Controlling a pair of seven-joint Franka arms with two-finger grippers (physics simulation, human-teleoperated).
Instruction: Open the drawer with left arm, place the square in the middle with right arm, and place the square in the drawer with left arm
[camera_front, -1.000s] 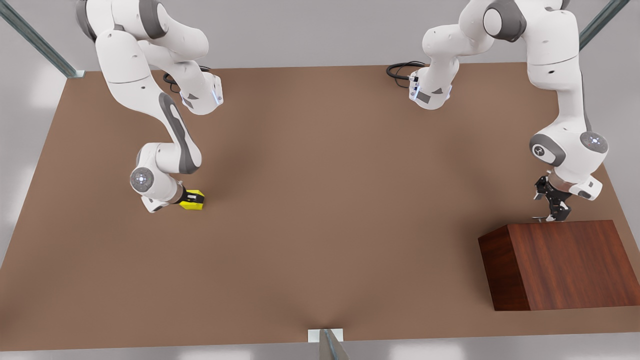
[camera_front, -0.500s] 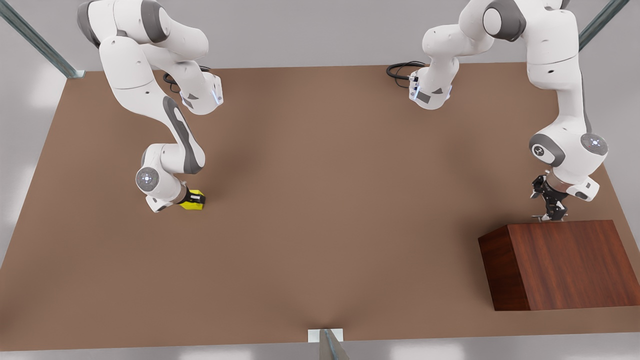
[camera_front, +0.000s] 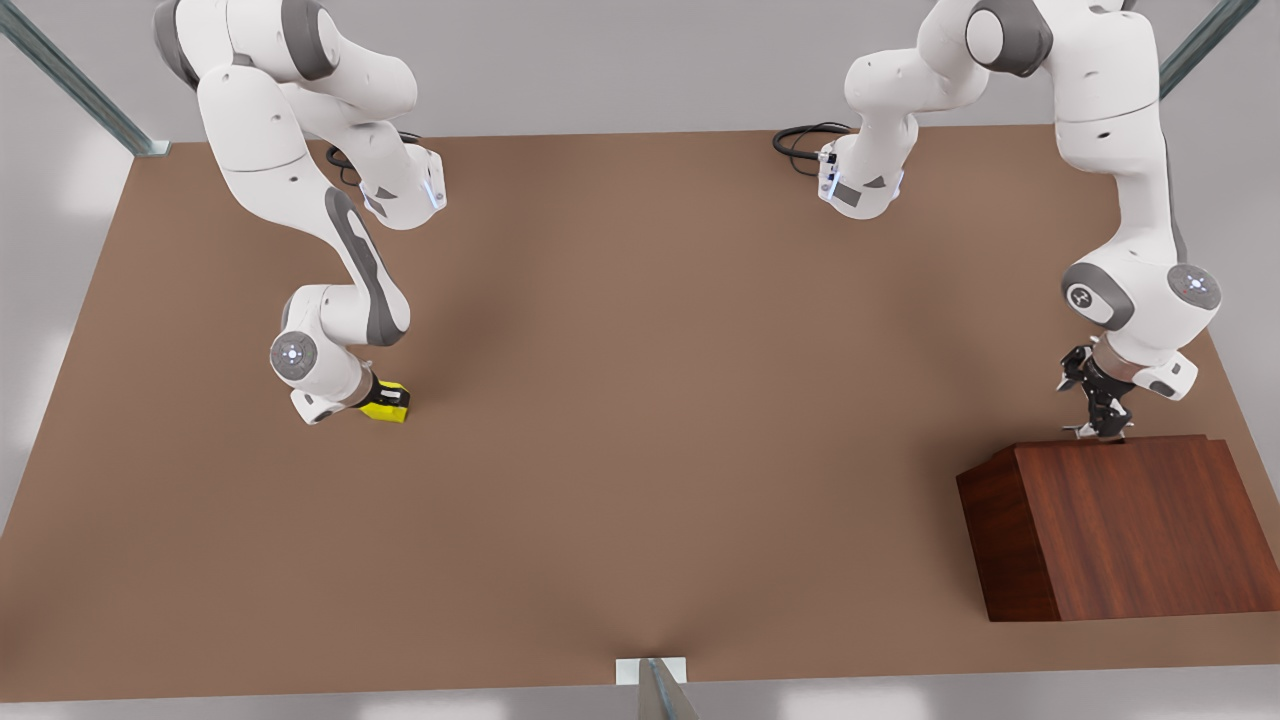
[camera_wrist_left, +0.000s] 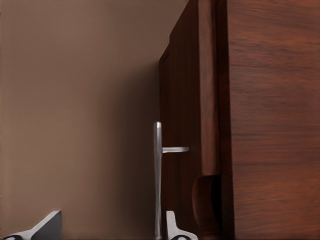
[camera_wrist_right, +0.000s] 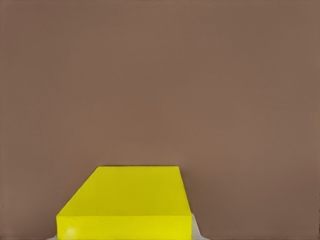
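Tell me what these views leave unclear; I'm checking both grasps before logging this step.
- Drawer interior: hidden behind its front panel in the left wrist view, and under the box top in the front view.
- Left hand at the handle: contact with the bar is cut off at the frame edge.
- Right hand at the yellow cube: its grip is cut off likewise.

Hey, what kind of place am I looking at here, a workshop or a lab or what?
Most likely a simulated robot test bench, not a real workshop. Two white arms stand on a plain brown table framed by metal struts, with just a yellow square and a wooden box as props.
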